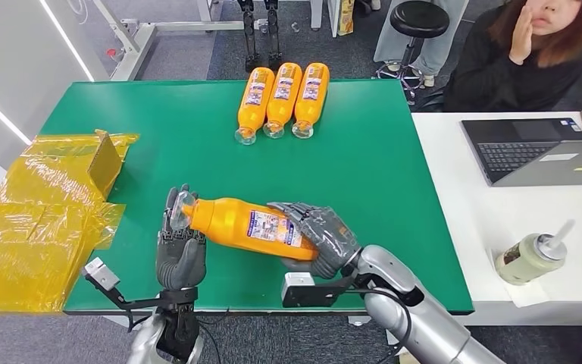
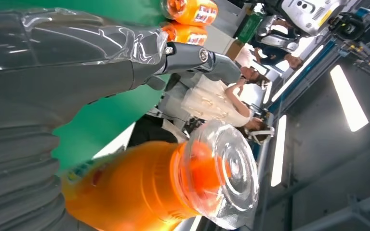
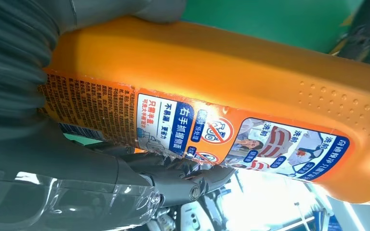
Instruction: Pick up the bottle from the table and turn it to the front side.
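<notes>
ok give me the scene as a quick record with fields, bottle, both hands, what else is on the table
held bottle: orange bottle, lying sideways above the green table, clear cap toward the left hand
right robot hand: grips the bottle's base end
left robot hand: at the cap end, fingers against the cap
label: printed label faces up
other bottles: three orange bottles lying side by side at the far edge
left of table: a cardboard box covered in yellow tape
</notes>
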Robot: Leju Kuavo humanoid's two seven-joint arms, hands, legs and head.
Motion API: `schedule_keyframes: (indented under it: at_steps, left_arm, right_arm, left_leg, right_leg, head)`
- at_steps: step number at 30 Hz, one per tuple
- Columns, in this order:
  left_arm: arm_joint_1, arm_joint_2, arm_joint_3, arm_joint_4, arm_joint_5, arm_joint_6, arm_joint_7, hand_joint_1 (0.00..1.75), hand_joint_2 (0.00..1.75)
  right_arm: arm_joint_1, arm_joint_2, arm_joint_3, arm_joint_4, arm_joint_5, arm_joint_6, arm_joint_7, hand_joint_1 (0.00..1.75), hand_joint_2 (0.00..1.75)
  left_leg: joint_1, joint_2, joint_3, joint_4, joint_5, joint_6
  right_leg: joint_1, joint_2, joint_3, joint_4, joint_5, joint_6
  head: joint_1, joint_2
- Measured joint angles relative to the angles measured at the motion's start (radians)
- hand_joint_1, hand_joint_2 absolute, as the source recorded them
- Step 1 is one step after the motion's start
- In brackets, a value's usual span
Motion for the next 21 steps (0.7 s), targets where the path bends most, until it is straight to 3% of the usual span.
schedule_keyframes:
  at_steps: [13, 14, 17, 18, 21]
  left_arm:
    - [0.023, 0.009, -0.031, -0.113, 0.112, -0.034, 0.066, 0.0, 1.75]
    - [0.025, 0.009, -0.032, -0.119, 0.117, -0.031, 0.068, 0.23, 1.75]
    - [0.028, 0.01, -0.035, -0.127, 0.127, -0.026, 0.072, 1.17, 1.75]
    - [0.029, 0.011, -0.037, -0.129, 0.13, -0.026, 0.072, 1.25, 1.75]
    - [0.029, 0.013, -0.044, -0.13, 0.137, -0.028, 0.072, 1.23, 1.75]
  right_arm:
    - [0.023, 0.098, 0.031, 0.063, -0.012, -0.004, -0.018, 1.75, 1.75]
    - [0.023, 0.104, 0.033, 0.065, -0.013, 0.0, -0.018, 1.75, 1.75]
    - [0.022, 0.12, 0.039, 0.074, -0.014, 0.01, -0.018, 1.75, 1.75]
    - [0.022, 0.124, 0.04, 0.077, -0.015, 0.012, -0.018, 1.75, 1.75]
    - [0.02, 0.137, 0.042, 0.084, -0.015, 0.015, -0.018, 1.75, 1.75]
  left_leg:
    - [0.0, 0.0, 0.0, 0.0, 0.0, 0.0]
    - [0.0, 0.0, 0.0, 0.0, 0.0, 0.0]
    - [0.0, 0.0, 0.0, 0.0, 0.0, 0.0]
    - [0.0, 0.0, 0.0, 0.0, 0.0, 0.0]
    - [0.0, 0.0, 0.0, 0.0, 0.0, 0.0]
  right_leg:
    - [0.0, 0.0, 0.0, 0.0, 0.0, 0.0]
    - [0.0, 0.0, 0.0, 0.0, 0.0, 0.0]
    - [0.0, 0.0, 0.0, 0.0, 0.0, 0.0]
    - [0.0, 0.0, 0.0, 0.0, 0.0, 0.0]
    - [0.0, 0.0, 0.0, 0.0, 0.0, 0.0]
  head:
    - [0.0, 0.0]
    - [0.0, 0.0]
    - [0.0, 0.0]
    - [0.0, 0.0]
    - [0.0, 0.0]
